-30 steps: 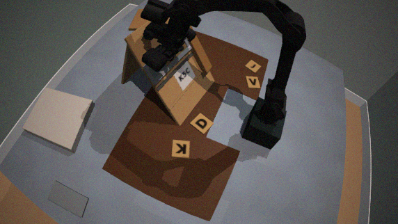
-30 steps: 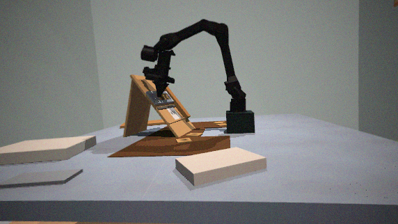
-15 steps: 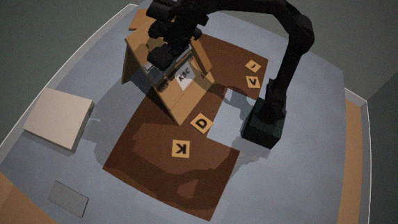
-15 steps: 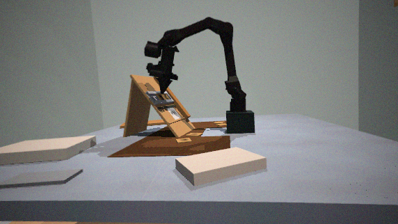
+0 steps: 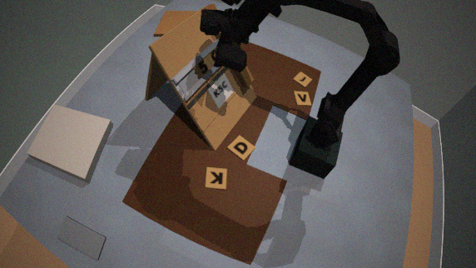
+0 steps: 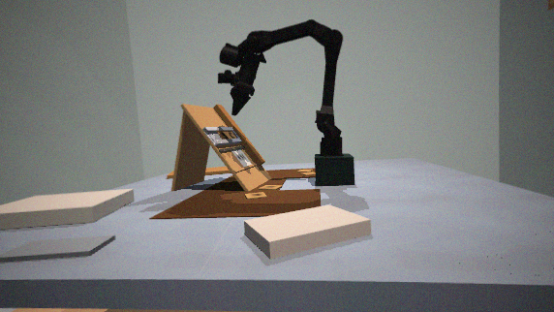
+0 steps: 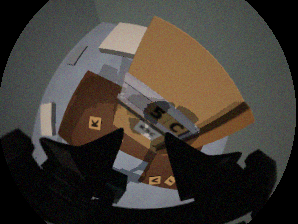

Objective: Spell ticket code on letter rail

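A black robot arm [image 5: 383, 46] [image 6: 334, 73] arches over a sloped wooden board [image 5: 176, 39] [image 6: 196, 113] [image 7: 185, 65], its gripper [image 5: 230, 58] [image 6: 234, 113] [image 7: 144, 133] open, empty and raised off the rail [image 5: 180, 89] [image 6: 212, 137] [image 7: 131, 85], clear of the letters. The slope presents the rail and, below it, the ticket [image 5: 220, 92] [image 6: 240, 157] [image 7: 146, 129], apparently reading K5C. The 5 tile [image 5: 202, 67] [image 7: 156, 112] and C tile [image 5: 215, 56] [image 7: 176, 127] sit in the rail, in reading order, leaving room at left, likely for the K tile [image 5: 216, 178] [image 6: 256, 195] [image 7: 95, 123], which lies flat before the board. The D tile [image 5: 241, 147] [image 6: 270, 187], V tile [image 5: 302, 98] [image 7: 154, 180] and J tile [image 5: 303, 78] [image 7: 170, 180] lie outside the rail, presumably as decoys.

Plain gray-green walls [image 6: 412, 97] surround the blue-gray table [image 5: 362, 175] [image 6: 426, 252], where a brown mat [image 5: 158, 179] [image 6: 194, 208] [image 7: 80, 105] lies partly beneath the board. A pale block [image 5: 71, 141] and a thin gray slab [image 5: 81, 237] [image 6: 58, 247] [image 7: 77, 55] rest off the mat.
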### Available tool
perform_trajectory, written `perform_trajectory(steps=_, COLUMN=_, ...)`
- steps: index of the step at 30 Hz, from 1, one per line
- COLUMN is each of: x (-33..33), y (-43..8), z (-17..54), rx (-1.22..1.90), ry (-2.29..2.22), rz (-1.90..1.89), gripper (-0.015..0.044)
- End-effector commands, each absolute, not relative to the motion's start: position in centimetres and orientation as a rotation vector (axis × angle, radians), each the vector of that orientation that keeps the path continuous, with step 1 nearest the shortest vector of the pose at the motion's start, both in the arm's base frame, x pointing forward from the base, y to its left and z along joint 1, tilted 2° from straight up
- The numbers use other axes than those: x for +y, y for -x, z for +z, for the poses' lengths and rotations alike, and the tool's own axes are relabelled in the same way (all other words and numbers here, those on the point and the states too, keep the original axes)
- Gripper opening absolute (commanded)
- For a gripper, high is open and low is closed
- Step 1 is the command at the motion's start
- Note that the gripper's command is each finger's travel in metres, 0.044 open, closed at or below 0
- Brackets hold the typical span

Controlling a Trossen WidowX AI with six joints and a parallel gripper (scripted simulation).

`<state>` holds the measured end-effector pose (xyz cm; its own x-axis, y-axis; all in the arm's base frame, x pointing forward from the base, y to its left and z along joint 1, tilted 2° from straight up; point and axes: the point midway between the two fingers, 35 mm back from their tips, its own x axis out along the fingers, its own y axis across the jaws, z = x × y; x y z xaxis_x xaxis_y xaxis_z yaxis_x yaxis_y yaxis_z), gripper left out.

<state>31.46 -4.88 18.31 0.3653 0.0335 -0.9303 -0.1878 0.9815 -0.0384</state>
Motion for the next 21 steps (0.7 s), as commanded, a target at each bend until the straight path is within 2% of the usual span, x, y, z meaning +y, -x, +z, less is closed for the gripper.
perform_trajectory(steps=1, x=-5.6, y=-27.4, z=21.7, rx=0.994, ry=0.549, rz=0.434, gripper=0.0367)
perform_trajectory(steps=4, x=-5.7, y=-25.3, z=23.4, rx=0.87, ry=0.772, rz=0.533, gripper=0.044)
perform_trajectory(steps=9, x=-5.4, y=-23.0, z=25.1, rx=0.726, ry=1.037, rz=0.615, gripper=0.044)
perform_trajectory(steps=21, x=-5.4, y=-23.0, z=25.1, rx=0.721, ry=1.046, rz=0.617, gripper=0.044)
